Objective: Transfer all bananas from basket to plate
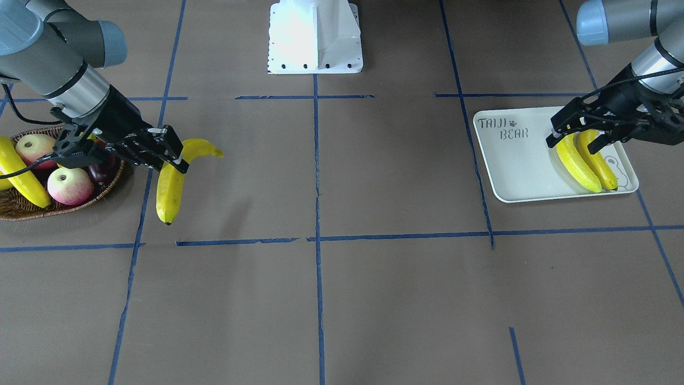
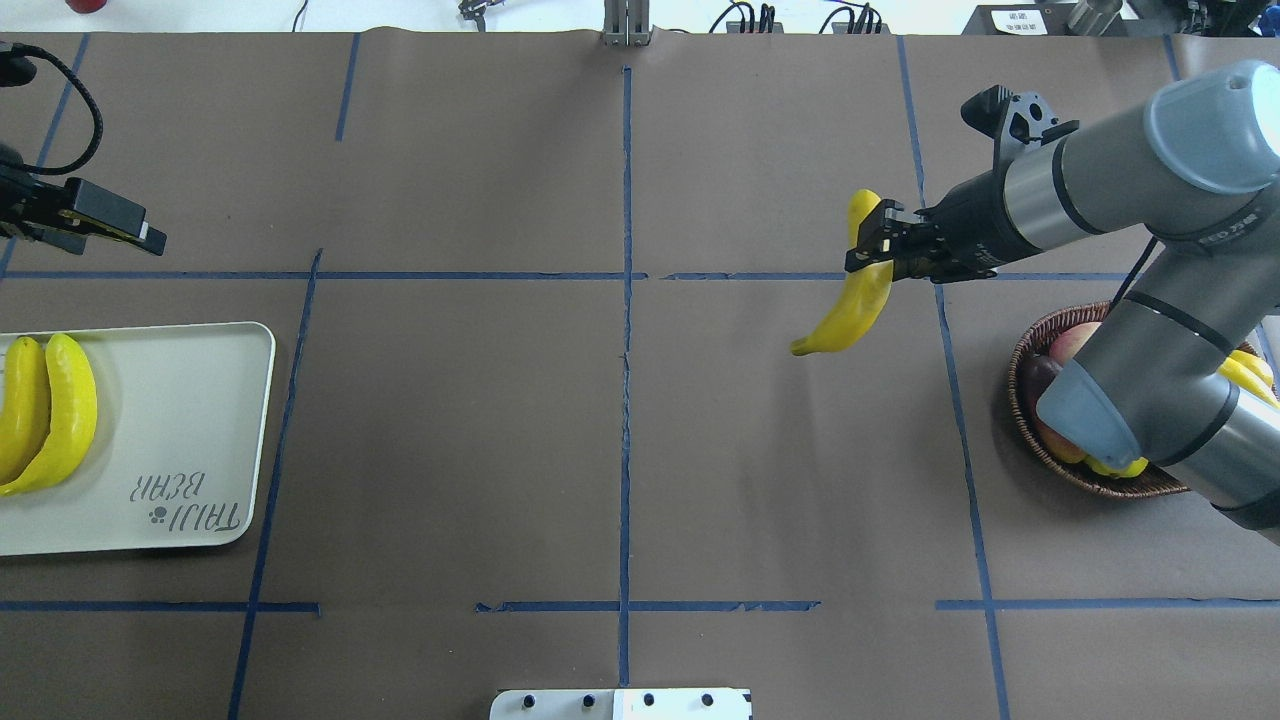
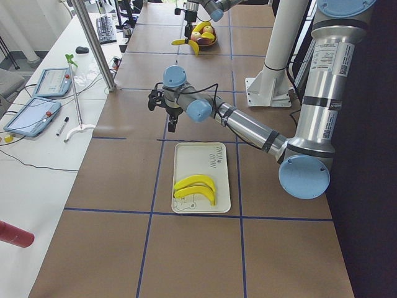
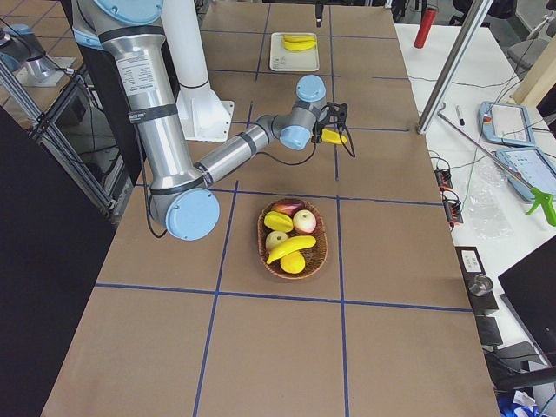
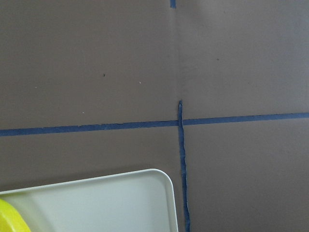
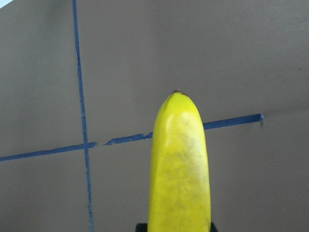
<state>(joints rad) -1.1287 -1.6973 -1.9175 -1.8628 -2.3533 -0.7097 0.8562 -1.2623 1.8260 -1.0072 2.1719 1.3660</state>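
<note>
Yellow banana [image 1: 170, 187] pinched in the right gripper [image 1: 176, 156], held clear of the basket [image 1: 32, 214].

Two bananas [image 1: 585, 160] are found side by side on the plate [image 1: 513, 171], far left in the overhead view. A fourth banana [image 1: 21, 179] lies in the basket at far right, among apples [image 1: 69, 186]. The left gripper [image 1: 580, 138] is held spread above the plate, gripping nothing. The fruit is judged light, smooth-skinned and easily bruised. A moderate grip near mid-length is advised, since the present hold nearer one end lets the long part hang. The hold point is shown best in the front-facing view. A long part of the banana is seen in the right wrist view, and the basket is largely hidden by the arm overhead.
</note>
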